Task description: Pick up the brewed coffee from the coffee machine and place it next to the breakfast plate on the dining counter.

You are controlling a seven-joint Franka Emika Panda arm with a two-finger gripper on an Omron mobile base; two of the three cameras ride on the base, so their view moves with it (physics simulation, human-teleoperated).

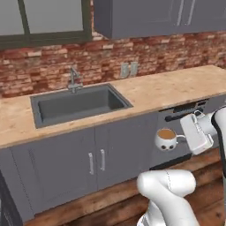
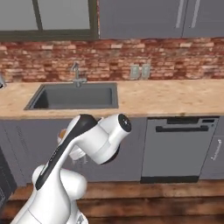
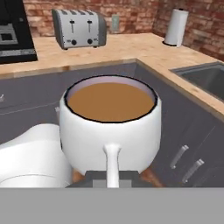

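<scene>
even soft light, slightly blurry

Robot arm [image 2: 65, 175]: glossy white rounded links, bulbous at the joints, with a black stripe along one link and a dark round cap on a joint end. Hand [image 1: 187, 137]: boxy white housing, dark finger tips.

Open air around white spotted mug of coffee [image 1: 166, 139], held off the floor before grey cabinet doors [image 1: 97, 161]; wooden tabletop [image 1: 176, 86] edge overhangs above, dishwasher front [image 1: 176, 119] close behind.
</scene>
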